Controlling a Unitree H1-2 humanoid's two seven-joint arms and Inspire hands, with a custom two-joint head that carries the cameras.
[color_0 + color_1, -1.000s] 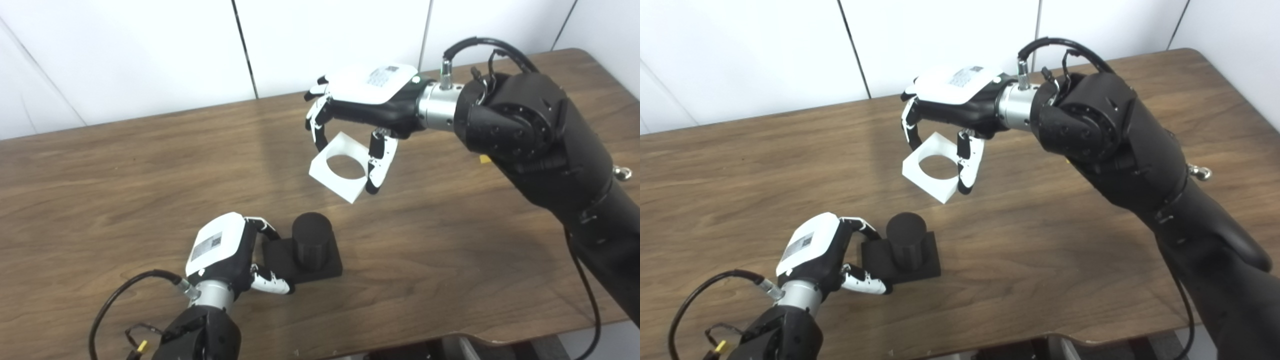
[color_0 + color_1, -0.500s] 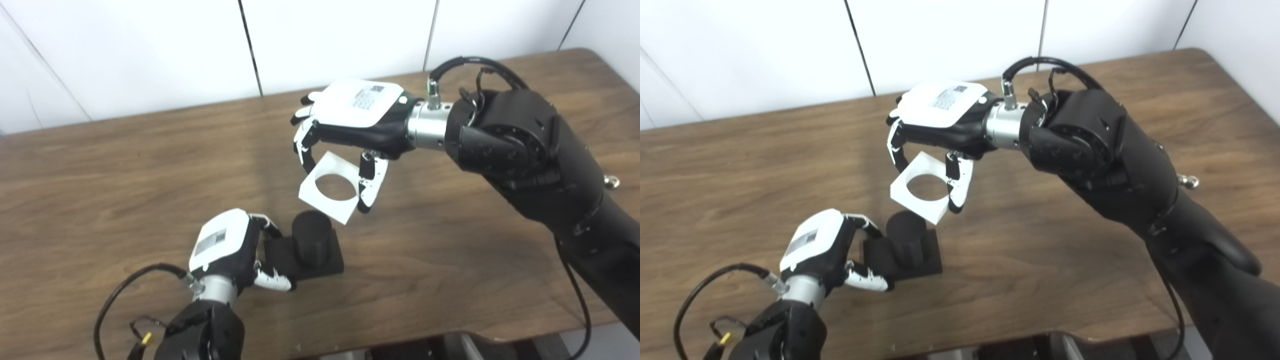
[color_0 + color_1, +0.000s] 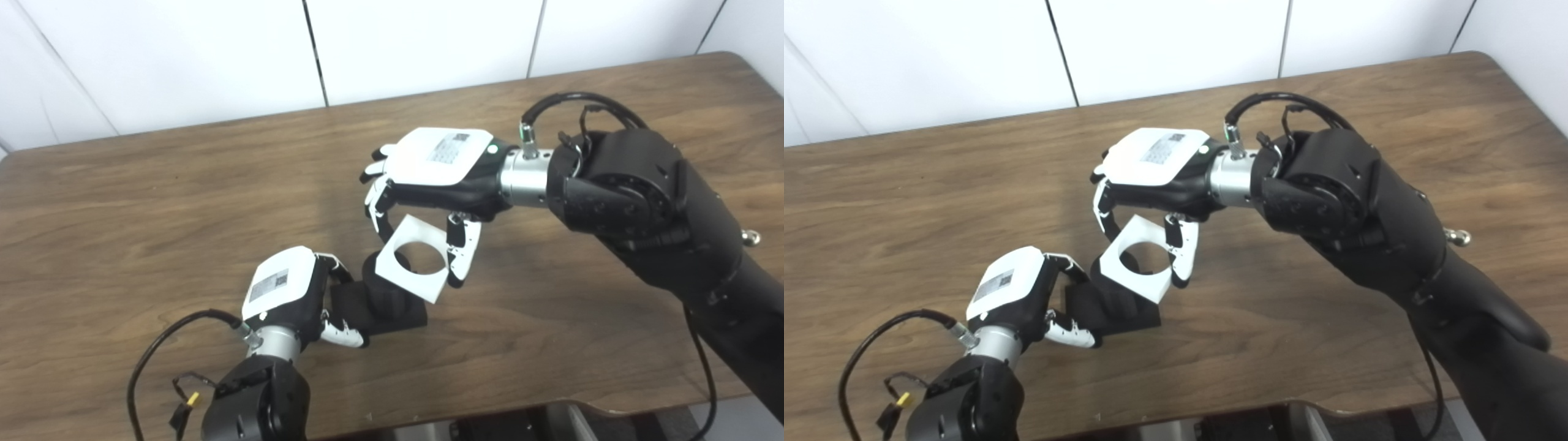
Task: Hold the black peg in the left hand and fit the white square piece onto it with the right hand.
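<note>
- Black peg (image 3: 384, 293) upright on its square base, base flat on desk (image 3: 153, 202); left robot hand (image 3: 294, 300) clamped on base's left edge. Holding half of task done.
- White square piece (image 3: 411, 266) pinched between fingers and thumb of right robot hand (image 3: 429, 190), tilted, airborne, lower-left corner overlapping peg top. Hole not over peg; fitting not done.
- Left to do, by estimate: shift piece toward left hand, level it, lower.
- Right eye view: piece (image 3: 1139, 264) covers part of peg (image 3: 1099, 269); contact impossible to confirm.
- Front desk edge (image 3: 1249, 407) near base; bare wood on every other side.
- Tight spot: left-hand fingers (image 3: 1067, 264) just beside peg, in piece's descent path.
</note>
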